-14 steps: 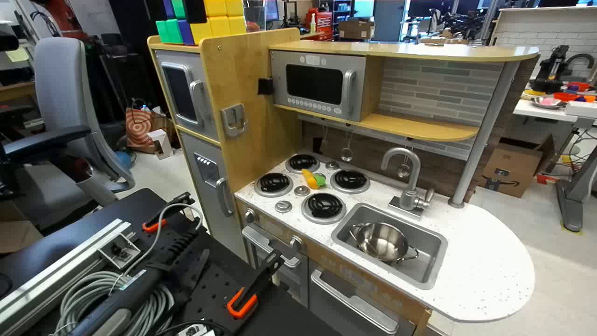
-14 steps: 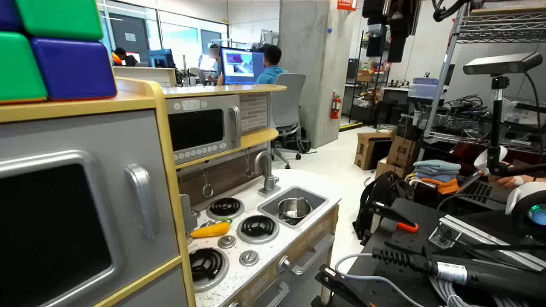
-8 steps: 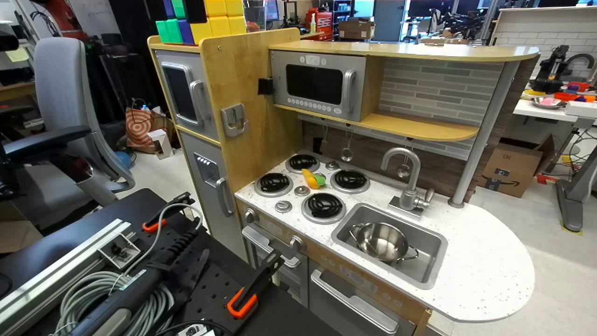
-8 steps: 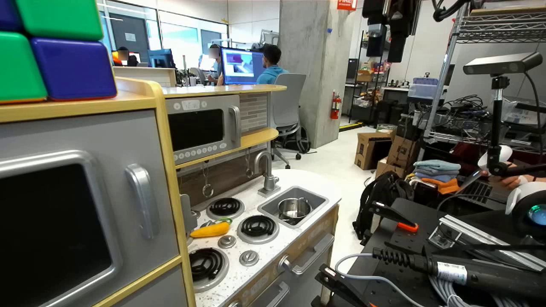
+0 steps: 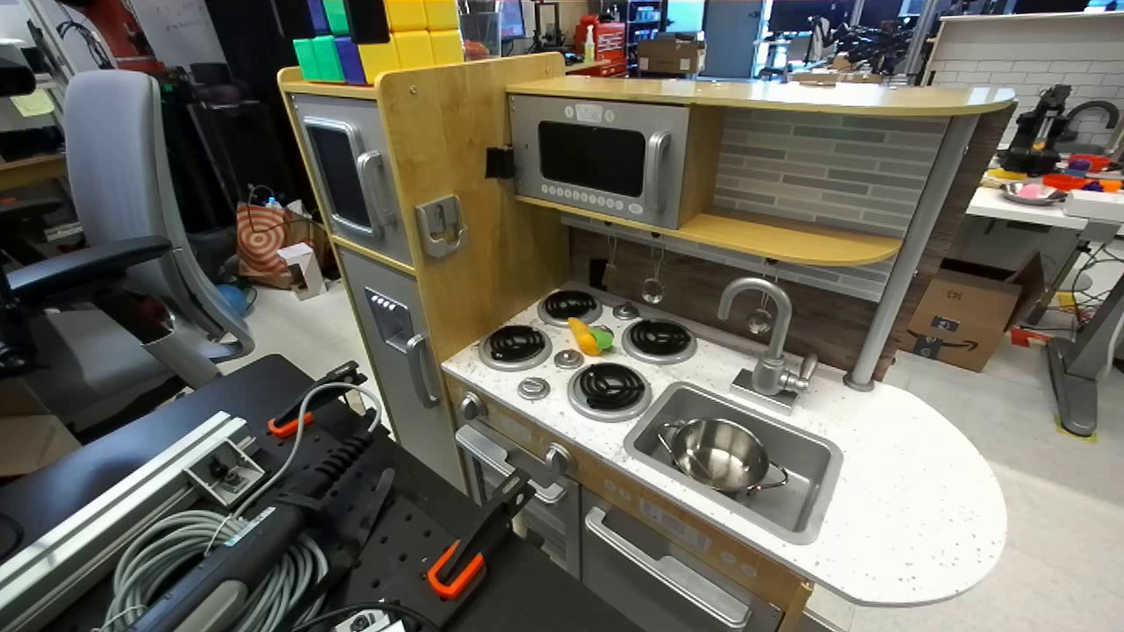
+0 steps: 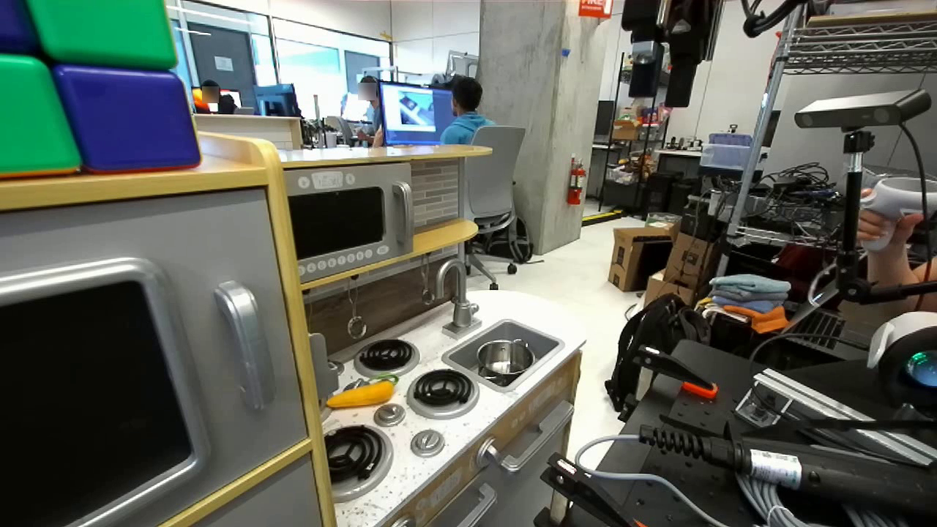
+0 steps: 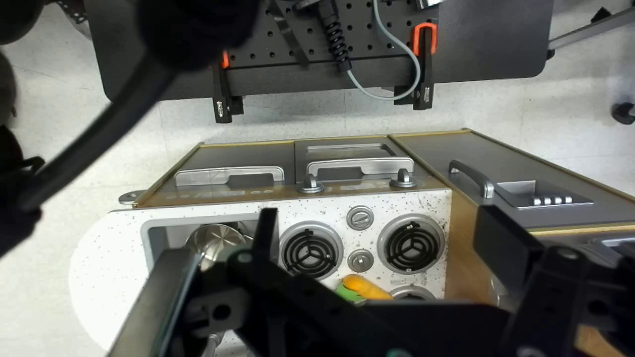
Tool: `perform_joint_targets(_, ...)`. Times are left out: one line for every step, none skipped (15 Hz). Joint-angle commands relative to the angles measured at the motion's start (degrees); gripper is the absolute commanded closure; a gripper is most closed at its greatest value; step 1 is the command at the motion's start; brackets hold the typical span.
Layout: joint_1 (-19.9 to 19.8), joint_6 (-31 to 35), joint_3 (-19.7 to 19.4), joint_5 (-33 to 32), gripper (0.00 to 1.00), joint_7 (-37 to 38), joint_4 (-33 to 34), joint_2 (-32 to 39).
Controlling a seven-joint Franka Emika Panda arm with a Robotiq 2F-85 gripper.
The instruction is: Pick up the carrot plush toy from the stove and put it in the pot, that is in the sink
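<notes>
The carrot plush toy (image 5: 584,337), orange-yellow with a green top, lies on the white stove (image 5: 558,414) among the burners. It also shows in an exterior view (image 6: 362,395) and in the wrist view (image 7: 366,286), partly hidden there by the gripper body. The shiny steel pot (image 5: 722,456) stands in the grey sink (image 5: 821,509). The pot also shows in an exterior view (image 6: 505,359) and, partly covered, in the wrist view (image 7: 216,240). My gripper (image 7: 379,218) is open and empty, high above the stove, its fingers wide apart. I cannot make it out surely in the exterior views.
A grey faucet (image 5: 773,342) stands behind the sink. A microwave and shelf (image 5: 790,239) overhang the back of the counter. A tall wooden side panel (image 5: 479,219) borders the stove. A black table (image 5: 395,527) with clamps and cable stands in front.
The toy, the pot and the sink have not moved. A person's hand with a white controller has risen at the right of an exterior view.
</notes>
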Motion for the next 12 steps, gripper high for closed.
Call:
perform_joint_targets(-0.5,-0.1,0.4,0.3,0.00,-0.3,0.1,0.0)
perform_joint_targets(-0.3,0.6,0.6,0.1,0.00,-0.7,0.0,0.7)
perform_joint_targets(-0.3,2.8,1.0,0.0,0.00,0.1,-0.7,1.9)
perform_joint_targets(-0.3,4.8,1.1,0.3,0.00,0.5,-1.3,3.0)
perform_joint_targets(-0.1,8.8,1.2,0.8,0.00,0.7,-2.8,4.7)
perform_joint_targets(-0.3,14.2,1.8,0.3,0.00,1.6,-4.8,6.0)
perform_joint_targets(-0.7,18.9,2.6,-0.5,0.00,2.8,-6.3,6.9)
perform_joint_targets(-0.9,23.6,3.4,-1.0,0.00,4.6,-7.4,8.2)
perform_joint_targets(-1.1,28.4,4.2,-1.6,0.00,6.2,-8.5,10.2)
perform_joint_targets(-1.3,33.2,5.1,-2.3,0.00,7.9,-9.4,12.2)
perform_joint_targets(-1.6,38.1,6.1,-3.3,0.00,10.0,-10.1,14.6)
perform_joint_targets(-2.3,42.8,7.3,-5.3,0.00,12.3,-10.6,17.1)
